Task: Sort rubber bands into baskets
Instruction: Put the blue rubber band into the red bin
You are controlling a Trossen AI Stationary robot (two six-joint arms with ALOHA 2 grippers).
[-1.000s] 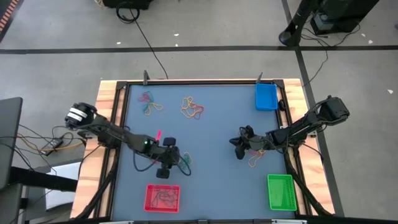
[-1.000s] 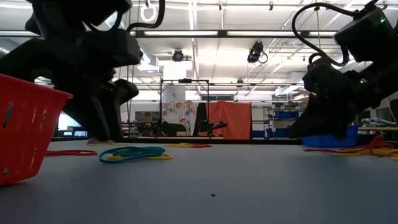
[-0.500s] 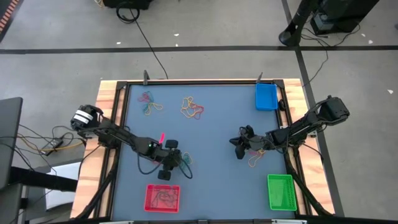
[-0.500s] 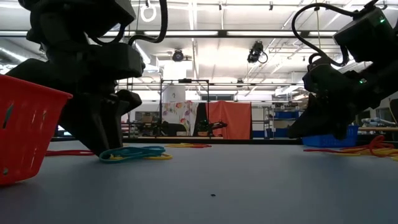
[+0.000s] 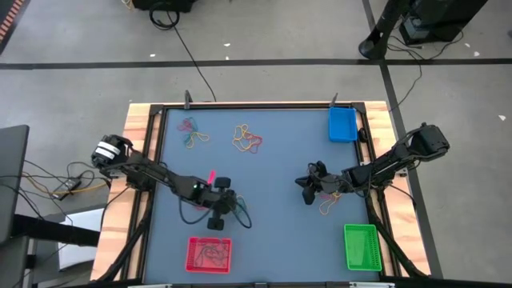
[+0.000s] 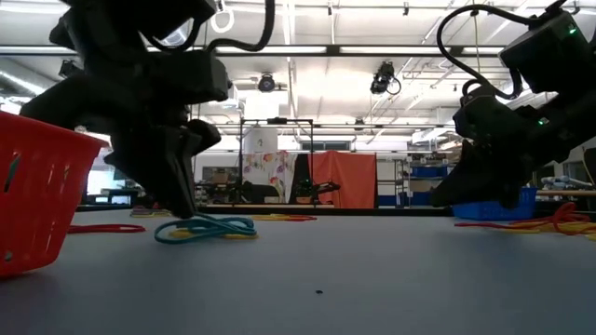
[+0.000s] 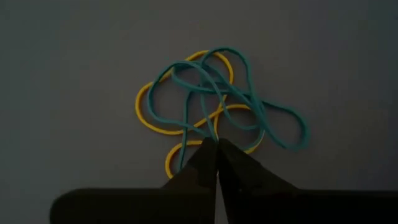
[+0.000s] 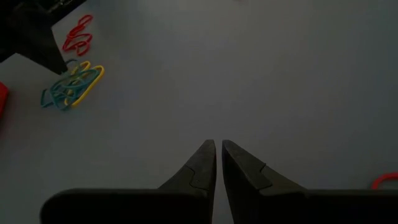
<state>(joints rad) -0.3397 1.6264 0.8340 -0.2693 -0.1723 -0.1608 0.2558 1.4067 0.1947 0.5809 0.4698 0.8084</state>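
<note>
A tangle of teal and yellow rubber bands (image 7: 211, 99) lies flat on the grey table (image 5: 272, 160), behind and to the right of the red basket (image 5: 209, 254). My left gripper (image 7: 216, 142) is shut at the tangle's edge; the low view shows its tips (image 6: 186, 210) down at the tangle's left end (image 6: 207, 228). My right gripper (image 8: 216, 144) is shut, holds nothing, and hovers over bare table right of centre (image 5: 307, 190). The blue basket (image 5: 342, 124) stands at the far right and the green basket (image 5: 360, 245) at the near right. My left gripper pinches teal strands (image 7: 211, 129) at the tangle's edge between its two fingertips. Whether a yellow strand is caught too, I cannot tell. The fingers slant steeply down from above. The tangle lies slack on the table.
More rubber bands lie at the far left (image 5: 192, 133), at the far middle (image 5: 248, 138), and near my right gripper (image 5: 328, 206). A few red bands (image 8: 78, 35) lie beside the tangle. The red basket (image 6: 37, 200) holds several bands. A raised frame borders the table.
My left gripper has moved a little toward the tangle and come down on its edge. Its fingers, partly open a second ago, have shut on the bands. The tangle stays on the table.
</note>
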